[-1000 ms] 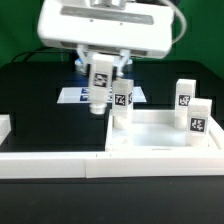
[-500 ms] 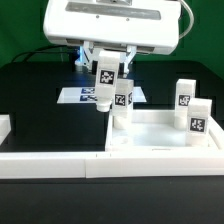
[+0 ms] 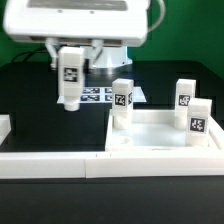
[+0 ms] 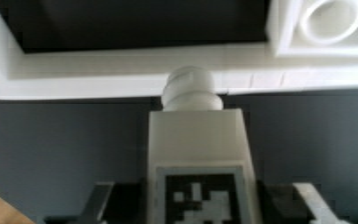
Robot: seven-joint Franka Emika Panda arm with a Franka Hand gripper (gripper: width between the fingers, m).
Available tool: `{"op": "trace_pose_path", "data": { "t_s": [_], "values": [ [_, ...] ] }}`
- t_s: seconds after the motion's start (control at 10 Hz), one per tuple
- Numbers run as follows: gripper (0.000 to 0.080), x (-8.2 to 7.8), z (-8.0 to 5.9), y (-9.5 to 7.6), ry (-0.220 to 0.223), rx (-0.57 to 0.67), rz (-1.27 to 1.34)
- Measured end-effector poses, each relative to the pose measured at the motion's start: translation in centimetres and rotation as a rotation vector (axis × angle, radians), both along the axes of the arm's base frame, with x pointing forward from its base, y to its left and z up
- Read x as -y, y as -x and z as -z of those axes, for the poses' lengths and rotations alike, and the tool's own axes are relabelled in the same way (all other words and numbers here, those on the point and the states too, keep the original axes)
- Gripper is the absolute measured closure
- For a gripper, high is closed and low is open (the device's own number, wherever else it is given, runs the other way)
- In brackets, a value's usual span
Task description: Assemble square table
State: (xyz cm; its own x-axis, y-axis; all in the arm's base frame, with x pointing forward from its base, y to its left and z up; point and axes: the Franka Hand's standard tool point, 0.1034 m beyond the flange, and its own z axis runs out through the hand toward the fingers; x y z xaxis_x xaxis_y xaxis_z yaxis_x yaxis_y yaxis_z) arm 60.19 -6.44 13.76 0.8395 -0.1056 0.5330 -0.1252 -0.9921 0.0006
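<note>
My gripper [image 3: 70,68] is shut on a white leg peg [image 3: 70,82] with a black-white tag and holds it upright in the air, to the exterior view's left of the square table panel [image 3: 160,137]. In the wrist view the held peg [image 4: 195,130] fills the middle between my gripper's [image 4: 197,205] fingers, its round tip pointing at a white rim. A round corner socket [image 4: 329,22] of the panel shows there. Three more tagged leg pegs stand on the panel: one at its far-left corner [image 3: 122,101] and two at the exterior view's right [image 3: 185,96] [image 3: 199,119].
The marker board [image 3: 102,94] lies flat on the black surface behind the held peg. A long white bar [image 3: 55,163] runs along the front edge and a short white piece [image 3: 5,127] sits at the exterior view's left edge.
My gripper has carried the leg peg from beside the panel's near-left corner toward the exterior view's left and slightly up. The three standing pegs have not moved.
</note>
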Motion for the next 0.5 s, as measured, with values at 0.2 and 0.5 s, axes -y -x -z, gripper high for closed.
{"op": "trace_pose_path", "data": {
  "t_s": [0.2,0.5],
  "values": [
    [0.0509,-2.7,1.2,-0.4,-0.023,0.008,0.003],
    [0.0509,-5.5,2.9,-1.0,-0.041,-0.007,-0.011]
  ]
}}
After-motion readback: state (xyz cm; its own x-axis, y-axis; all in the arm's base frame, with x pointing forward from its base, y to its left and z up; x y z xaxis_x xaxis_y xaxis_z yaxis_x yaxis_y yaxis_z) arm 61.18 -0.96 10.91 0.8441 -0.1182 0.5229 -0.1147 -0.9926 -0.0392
